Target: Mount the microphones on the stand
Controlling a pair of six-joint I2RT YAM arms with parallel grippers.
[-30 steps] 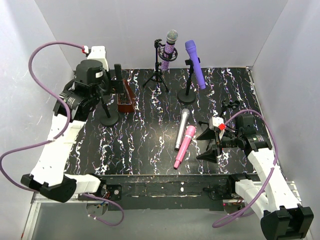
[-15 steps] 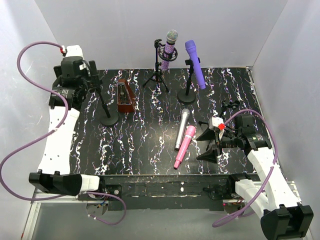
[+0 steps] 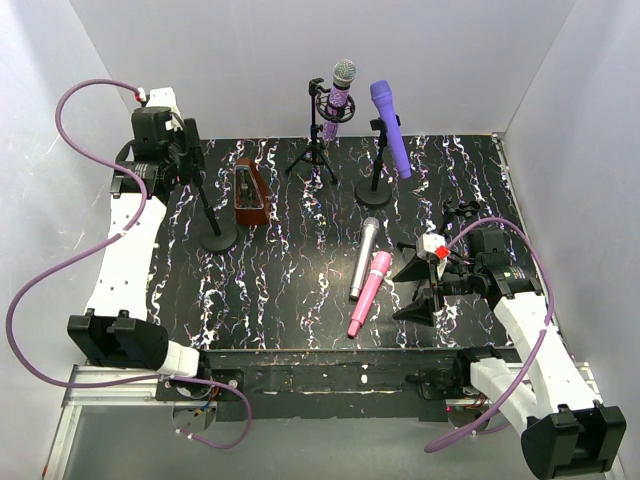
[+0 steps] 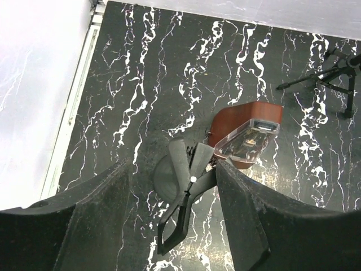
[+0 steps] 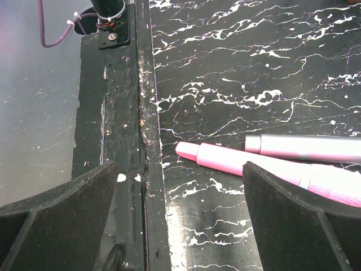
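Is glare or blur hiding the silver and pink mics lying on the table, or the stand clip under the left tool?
Top view: even light, sharp; silver mic and pink mic clear against the marbled table. Right wrist view: both crisp; right tool looks dark, soft. Left wrist view: clip sharp inside left tool; no glare on it.

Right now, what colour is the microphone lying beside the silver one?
Pink; the pink microphone shows best in the right wrist view.
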